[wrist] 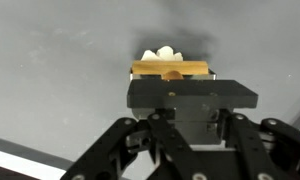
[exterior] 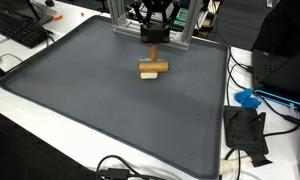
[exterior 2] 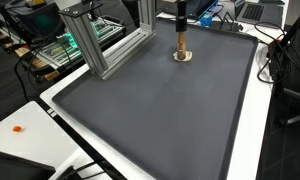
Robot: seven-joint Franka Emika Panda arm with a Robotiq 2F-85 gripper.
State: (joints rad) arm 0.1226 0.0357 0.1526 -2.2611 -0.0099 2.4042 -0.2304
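A wooden piece stands on the dark grey mat (exterior: 110, 110) near its far edge. In both exterior views it shows as an upright wooden peg (exterior 2: 180, 38) over a short wooden crossbar (exterior: 153, 68) and a pale base (exterior 2: 181, 56). My gripper (exterior: 153, 38) is directly above it, its fingers drawn together round the top of the peg. In the wrist view the gripper (wrist: 190, 95) fills the lower half, with the wooden crossbar (wrist: 170, 68) and a pale lump (wrist: 160, 52) just beyond the fingertips. The contact itself is hidden.
An aluminium frame (exterior 2: 100, 40) stands at the mat's far side behind the arm. A keyboard (exterior: 20, 28) lies off one corner. A blue object (exterior: 248, 98), a black pouch (exterior: 245, 130) and cables (exterior: 120, 170) lie on the white table round the mat.
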